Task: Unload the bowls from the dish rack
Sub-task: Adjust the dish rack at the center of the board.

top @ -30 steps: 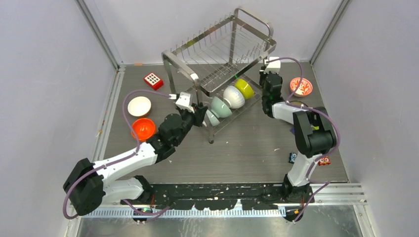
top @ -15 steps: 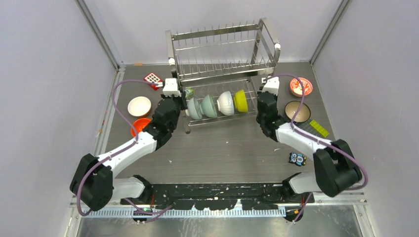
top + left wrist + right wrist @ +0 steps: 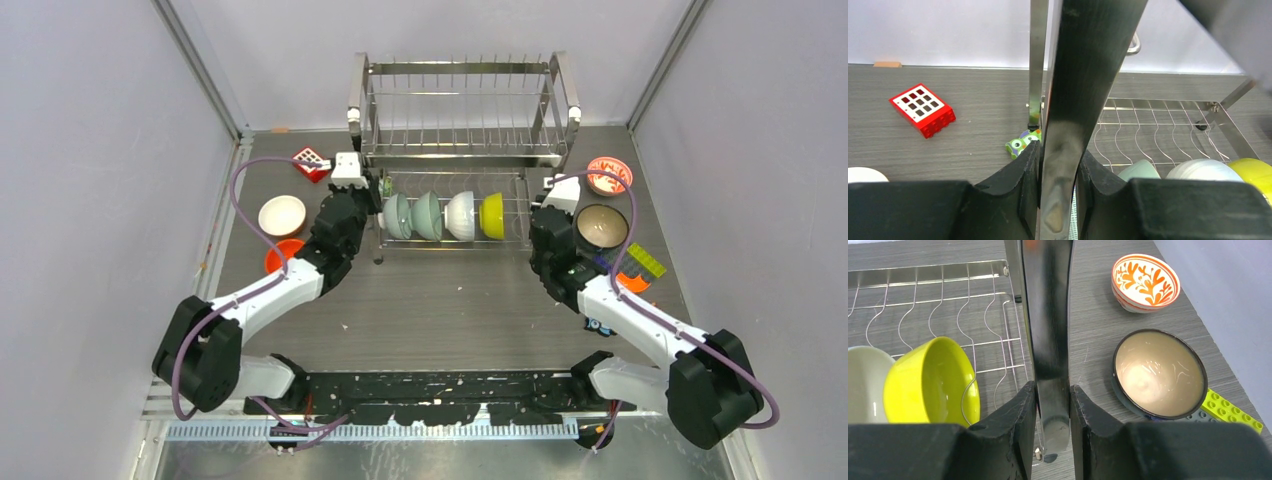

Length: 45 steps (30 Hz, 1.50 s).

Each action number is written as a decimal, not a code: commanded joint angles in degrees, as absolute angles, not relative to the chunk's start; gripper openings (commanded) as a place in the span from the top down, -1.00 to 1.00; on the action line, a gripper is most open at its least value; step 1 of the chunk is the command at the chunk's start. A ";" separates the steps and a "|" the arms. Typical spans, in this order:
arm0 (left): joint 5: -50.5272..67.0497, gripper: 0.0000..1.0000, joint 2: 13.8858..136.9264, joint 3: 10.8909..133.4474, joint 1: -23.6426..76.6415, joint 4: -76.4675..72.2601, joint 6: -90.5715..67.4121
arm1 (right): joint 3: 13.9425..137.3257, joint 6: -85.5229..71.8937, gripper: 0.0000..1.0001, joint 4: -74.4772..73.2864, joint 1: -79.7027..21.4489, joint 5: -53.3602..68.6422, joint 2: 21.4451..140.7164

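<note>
1. Bowls (image 3: 462,215): the top view shows four in the lower tier of the rack (image 3: 460,68). Four more sit out on the table (image 3: 450,295), two on each side.
2. Left wrist: left gripper (image 3: 1058,162) is clamped on the rack's post.
3. Right wrist: right gripper (image 3: 1052,400) is clamped on its other post, with the yellow bowl (image 3: 928,380) inside.

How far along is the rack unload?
Done: four out on the table: cream bowl, orange bowl, patterned bowl, dark bowl. In hand: no bowl; left gripper and right gripper each clamp a leg of the rack. Left: four in its lower tier: teal bowl, second teal bowl, white bowl, yellow bowl.
</note>
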<state>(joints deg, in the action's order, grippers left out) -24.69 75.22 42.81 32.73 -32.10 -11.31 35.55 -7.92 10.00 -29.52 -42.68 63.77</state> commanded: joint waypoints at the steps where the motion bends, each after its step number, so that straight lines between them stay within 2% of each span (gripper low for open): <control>1: -19.04 1.00 77.62 44.69 34.16 -31.51 -13.12 | 38.38 -9.90 0.88 17.65 -32.35 -34.86 63.40; 11: -21.40 0.99 74.22 41.33 33.74 -30.20 -12.84 | 41.18 -11.46 0.84 15.81 -32.05 -28.01 68.01; 19: -22.64 0.82 70.83 40.47 33.74 -27.97 -11.31 | 42.94 -13.02 0.71 14.10 -32.08 -24.26 68.51; 22: -22.26 0.59 69.27 40.69 33.72 -26.42 -10.61 | 43.53 -13.20 0.55 12.14 -32.08 -24.21 66.34; 26: -21.95 0.10 67.00 40.74 33.71 -24.28 -10.20 | 44.27 -12.93 0.27 9.81 -32.06 -23.62 63.65; 28: -21.63 -0.08 65.67 40.65 33.72 -22.89 -10.11 | 44.90 -12.70 0.08 8.26 -32.08 -23.12 62.65; 33: -20.96 -0.37 62.15 39.97 33.68 -19.84 -10.48 | 45.63 -12.43 -0.24 5.29 -32.07 -22.87 60.15; 38: -20.45 -0.54 57.22 39.34 33.66 -13.37 -12.07 | 46.13 -12.51 -0.43 1.16 -32.08 -21.60 57.10; 39: -20.40 -0.63 55.79 38.92 33.74 -12.49 -12.43 | 46.22 -12.62 -0.47 0.53 -32.08 -21.42 55.97; 41: -20.24 -0.97 52.93 38.23 33.75 -10.25 -12.90 | 46.34 -12.73 -0.57 -2.04 -32.05 -21.08 54.10; 45: -20.31 -0.99 47.44 37.25 33.73 -4.34 -13.59 | 46.79 -12.44 -0.70 -6.15 -32.06 -20.56 50.39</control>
